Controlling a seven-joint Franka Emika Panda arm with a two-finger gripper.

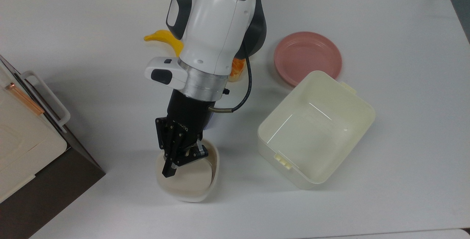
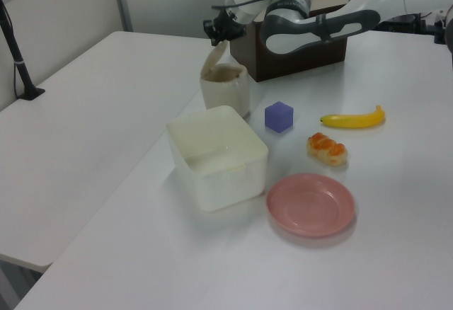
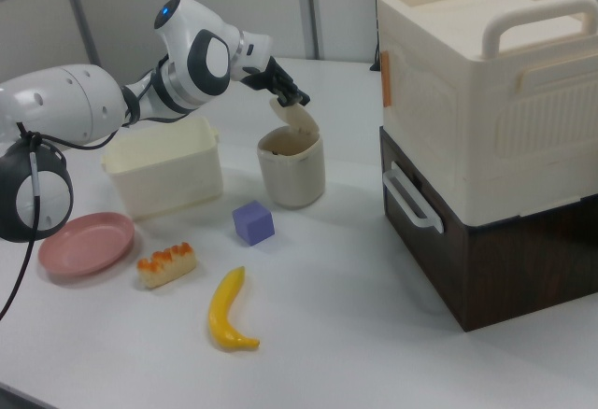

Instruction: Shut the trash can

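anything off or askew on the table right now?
Nothing spilled or damaged. The trash can lid is half-tilted, with the gripper against its top. The pale tub sits skewed to the table edges in the top view, upright and empty.

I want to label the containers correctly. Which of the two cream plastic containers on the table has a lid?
The trash can, the smaller one under the gripper: its hinged lid stands half-raised over the opening. The larger tub beside it has no lid.

Beige trash can (image 3: 291,171), pink plate (image 3: 86,244)
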